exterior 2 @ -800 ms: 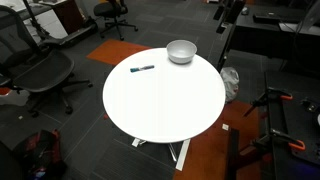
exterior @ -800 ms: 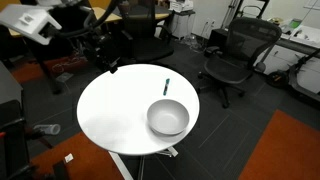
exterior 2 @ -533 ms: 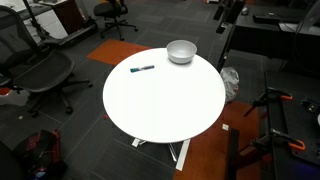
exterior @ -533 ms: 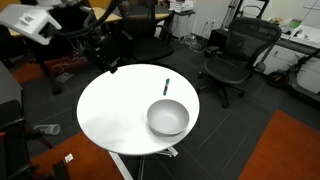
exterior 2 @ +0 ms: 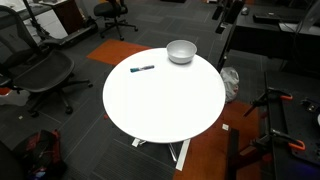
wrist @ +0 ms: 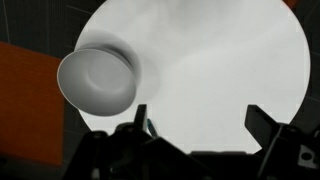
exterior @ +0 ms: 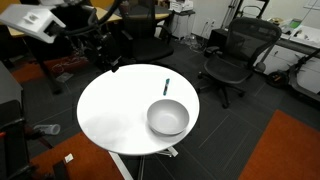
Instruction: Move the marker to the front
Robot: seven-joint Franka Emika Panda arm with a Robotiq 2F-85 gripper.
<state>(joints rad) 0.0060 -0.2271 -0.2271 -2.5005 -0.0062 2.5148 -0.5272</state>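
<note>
while the marker (exterior: 166,86) lay on the white table (exterior: 105,120) near the bowl (exterior: 168,118), the gripper (wrist: 200,125) hung wide and empty (the marker's tip shows in the wrist view); the approach looked not yet made, so the next move called for reaching over the marker.

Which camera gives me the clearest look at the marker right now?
An exterior view: there the marker lies side-on at full length on the bare table, apart from the bowl. In an exterior view from elsewhere the marker looks foreshortened beyond the bowl. The wrist view shows bowl and table, and a bit of the marker.
</note>
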